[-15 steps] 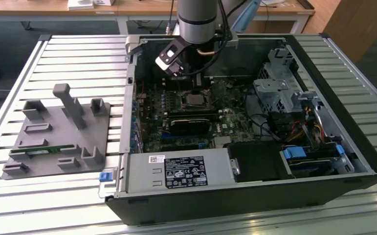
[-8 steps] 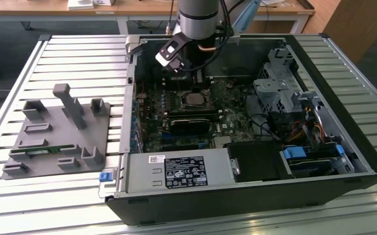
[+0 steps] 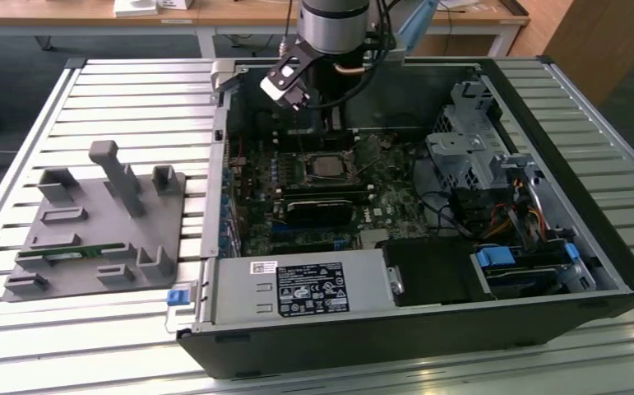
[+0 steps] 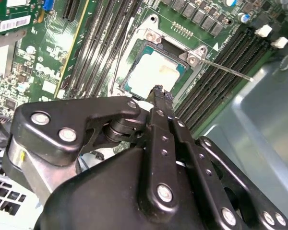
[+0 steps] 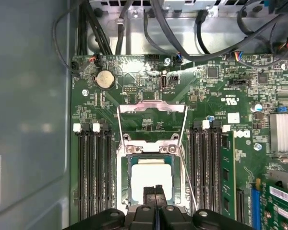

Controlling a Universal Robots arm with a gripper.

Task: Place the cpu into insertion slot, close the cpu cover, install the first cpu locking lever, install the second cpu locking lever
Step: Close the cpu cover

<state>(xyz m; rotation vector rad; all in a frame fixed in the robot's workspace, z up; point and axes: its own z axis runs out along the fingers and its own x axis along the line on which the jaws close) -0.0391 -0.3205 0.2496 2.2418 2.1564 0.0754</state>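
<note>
**CPU seated in socket, cover open**

The cpu [image 5: 151, 178] lies flat in the insertion slot [image 5: 128, 177] with its pale metal face up. The slot is set in the green motherboard [image 5: 101, 110], inside the open computer case [image 3: 427, 329]. The case rests on the slatted tabletop [image 3: 130, 90], toward the edge at the exterior view's right. A grey fixture [image 3: 97, 230] sits near the edge at the exterior view's left.

The cpu cover [image 5: 151, 107] is swung open, away from the chip, and bare green board shows through its square window. In the second wrist view a thin metal locking lever [image 4: 225, 68] sticks out unlatched from one corner of the socket and crosses above the long black memory slots [image 4: 216, 81].

The arm [image 3: 333, 25] reaches down into the case from the tabletop's far edge. The jaws are closed against each other and hold nothing. Their fingertips [image 5: 150, 191] hang at the chip's edge opposite the open cover, also seen in the second wrist view [image 4: 156, 91]. I cannot tell whether they touch the chip.
</note>
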